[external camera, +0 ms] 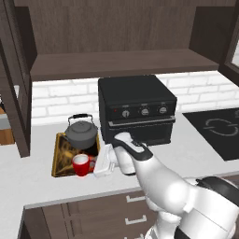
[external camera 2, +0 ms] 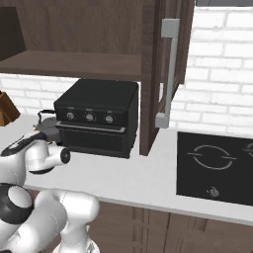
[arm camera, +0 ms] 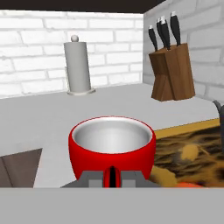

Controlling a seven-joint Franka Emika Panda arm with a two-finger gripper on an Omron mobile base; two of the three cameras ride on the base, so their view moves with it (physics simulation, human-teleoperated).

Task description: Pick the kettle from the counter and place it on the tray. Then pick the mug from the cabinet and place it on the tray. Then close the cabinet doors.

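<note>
Hand view gripper [arm camera: 113, 177] clamps mug [arm camera: 112, 144] handle, left base view kettle [external camera: 81, 132] on tray [external camera: 59, 161]

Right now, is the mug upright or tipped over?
Upright. The mug shows its open mouth facing up with the white inside visible, and in the left base view the gripper holds it in front of the kettle.

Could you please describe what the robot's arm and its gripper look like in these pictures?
The arm is glossy white, built of rounded, bulging segments, with dark grey to black bands and caps at the joints; a round dark cap also shows on a joint in the right base view. No loose cables are visible. The gripper has a blocky white hand body and two small dark grey finger tips.
</note>
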